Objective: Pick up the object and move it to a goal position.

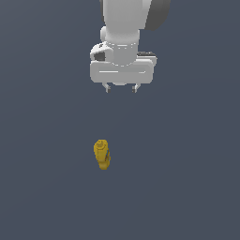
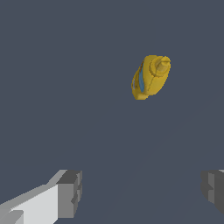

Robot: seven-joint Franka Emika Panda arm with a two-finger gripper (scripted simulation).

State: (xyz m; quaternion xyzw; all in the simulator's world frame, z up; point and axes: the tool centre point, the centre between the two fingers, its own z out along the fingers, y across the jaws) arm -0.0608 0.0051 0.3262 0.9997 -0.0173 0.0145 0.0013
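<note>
My gripper (image 1: 121, 88) hangs with its jaws spread wide and nothing between them; in the wrist view each grey fingertip (image 2: 70, 193) sits at an opposite edge. Farther out on the dark floor (image 1: 187, 178) lies the yellow bottle (image 1: 102, 154), well apart from me, blue label patch showing.

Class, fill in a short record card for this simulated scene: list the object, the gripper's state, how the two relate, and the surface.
object: small yellow bottle, capped neck, blue label patch visible in the wrist view
gripper: white gripper, fingers apart, holding nothing
relation: gripper and bottle apart, no contact; bottle not between the fingers
surface: plain dark grey floor
task stage: bottle not yet grasped
</note>
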